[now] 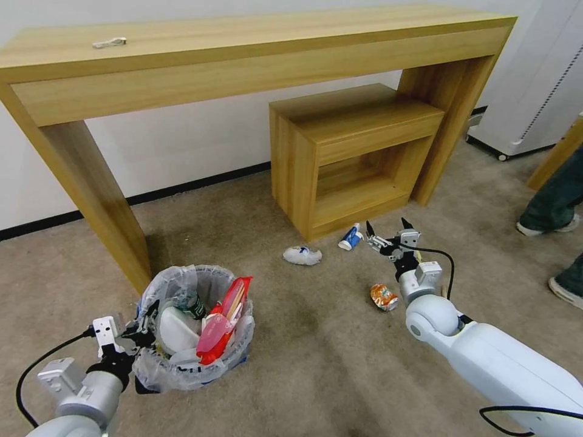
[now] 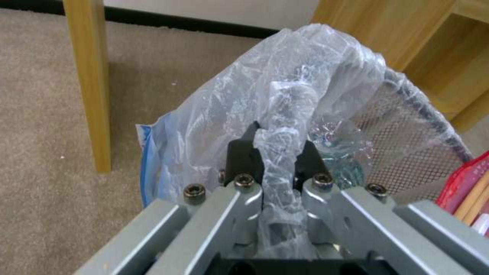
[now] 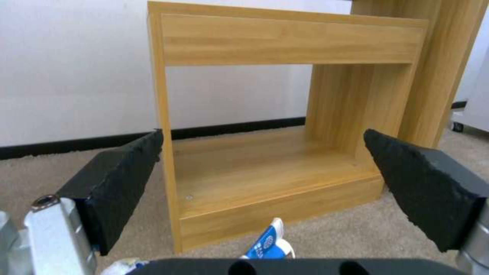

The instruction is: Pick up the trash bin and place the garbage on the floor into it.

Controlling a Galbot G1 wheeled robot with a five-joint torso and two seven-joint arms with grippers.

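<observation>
Thin plastic bag and light wire bin (image 1: 193,331) on the floor (image 1: 316,358) are pinched at the rim by the left tool (image 2: 277,152), while the right tool (image 1: 388,233), spread wide, hangs near the small, light item (image 1: 350,237).

Crinkled translucent plastic bag (image 2: 285,114) lines black metal-mesh trash bin (image 2: 407,145); matt wood-grain cabinet (image 3: 285,114); short-pile floor (image 1: 316,352).
</observation>
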